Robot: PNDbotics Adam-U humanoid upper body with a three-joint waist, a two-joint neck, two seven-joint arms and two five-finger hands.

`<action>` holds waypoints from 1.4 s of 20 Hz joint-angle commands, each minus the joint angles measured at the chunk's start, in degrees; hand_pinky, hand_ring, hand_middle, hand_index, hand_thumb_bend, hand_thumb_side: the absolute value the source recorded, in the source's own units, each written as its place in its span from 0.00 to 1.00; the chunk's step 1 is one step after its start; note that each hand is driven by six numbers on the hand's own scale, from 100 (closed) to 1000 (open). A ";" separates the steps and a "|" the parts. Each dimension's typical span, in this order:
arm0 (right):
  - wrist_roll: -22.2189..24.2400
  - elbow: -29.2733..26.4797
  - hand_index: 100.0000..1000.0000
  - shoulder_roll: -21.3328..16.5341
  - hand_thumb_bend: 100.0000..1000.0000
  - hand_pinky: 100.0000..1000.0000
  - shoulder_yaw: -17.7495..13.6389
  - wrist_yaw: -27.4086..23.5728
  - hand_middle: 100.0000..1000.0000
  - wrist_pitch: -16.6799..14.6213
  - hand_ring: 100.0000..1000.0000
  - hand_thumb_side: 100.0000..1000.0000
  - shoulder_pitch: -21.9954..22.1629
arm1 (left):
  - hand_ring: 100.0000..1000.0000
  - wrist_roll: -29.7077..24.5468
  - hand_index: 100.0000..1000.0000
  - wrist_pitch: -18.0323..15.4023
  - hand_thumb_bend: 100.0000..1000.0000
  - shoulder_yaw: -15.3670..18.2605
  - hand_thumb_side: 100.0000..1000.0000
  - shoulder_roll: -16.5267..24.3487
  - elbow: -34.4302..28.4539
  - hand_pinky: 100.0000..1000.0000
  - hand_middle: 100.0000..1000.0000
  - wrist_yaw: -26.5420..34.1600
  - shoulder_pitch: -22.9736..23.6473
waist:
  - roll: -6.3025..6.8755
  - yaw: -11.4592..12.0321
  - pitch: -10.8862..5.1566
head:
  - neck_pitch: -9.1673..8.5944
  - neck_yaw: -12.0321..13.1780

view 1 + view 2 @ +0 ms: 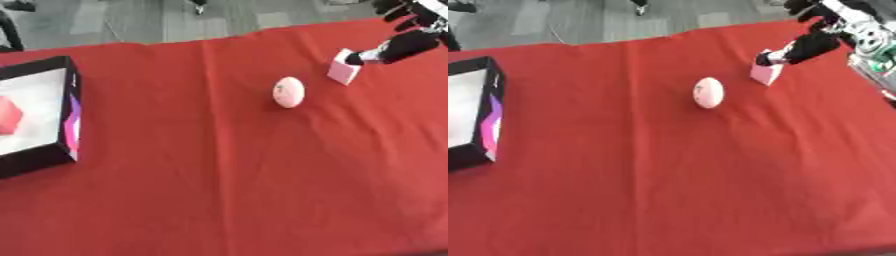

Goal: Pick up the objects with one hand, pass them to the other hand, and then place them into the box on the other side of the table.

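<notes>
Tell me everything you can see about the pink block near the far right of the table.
The block is a small pale pink cube-like piece with flat faces and a matte look, maybe foam or plastic. It stands on the red cloth near the far right edge, turned with an upright edge toward the camera. The right hand reaches in from the upper right, its dark fingers held above the block. The ball lies apart to its left.

Soft even light, blurry, faint shadows
</notes>
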 commanded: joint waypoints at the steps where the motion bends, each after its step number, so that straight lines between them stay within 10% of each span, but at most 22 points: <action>1: 1.67 1.86 0.83 -3.22 0.70 0.79 -1.27 1.06 0.79 -1.02 0.83 0.04 -0.67 | 0.75 0.02 0.76 0.10 0.01 0.08 0.62 1.81 -1.86 0.78 0.68 1.48 -0.77 | 0.63 0.33 0.25 | -1.48 -0.73; 28: -0.33 13.09 0.83 -2.38 0.71 0.77 -2.70 2.62 0.78 0.86 0.83 0.05 -1.72 | 0.75 -1.39 0.75 1.20 0.00 -0.60 0.62 1.10 -4.05 0.78 0.68 1.77 -1.27 | 2.23 3.43 4.00 | -5.59 -3.89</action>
